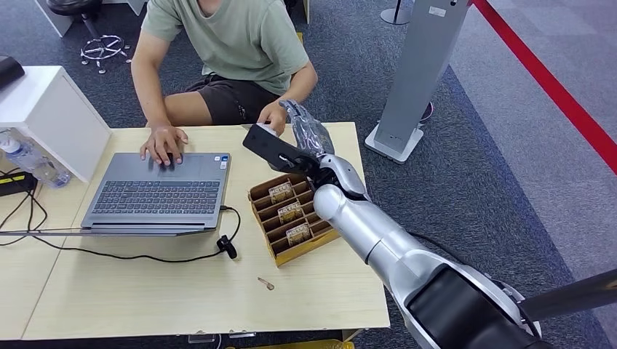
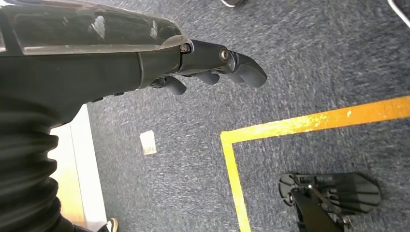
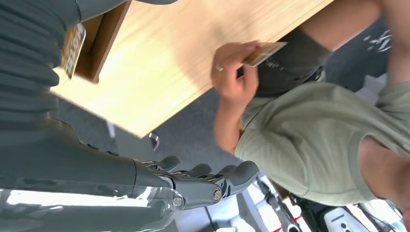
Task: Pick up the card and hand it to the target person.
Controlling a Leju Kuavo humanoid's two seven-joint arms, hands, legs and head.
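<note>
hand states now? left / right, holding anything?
Left hand: open, holding nothing, hanging over the floor.
Right hand: open, holding nothing; the person's hand holds the card.

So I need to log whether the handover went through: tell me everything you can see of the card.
The card is a small, thin, flat rectangle, yellow-orange with print too blurred to read. The person's hand pinches it at one end by the fingertips, and the rest juts out past the fingers beyond the edge of the wooden table, in front of the person's dark shorts. The right hand is apart from it, fingers extended and holding nothing.
</note>
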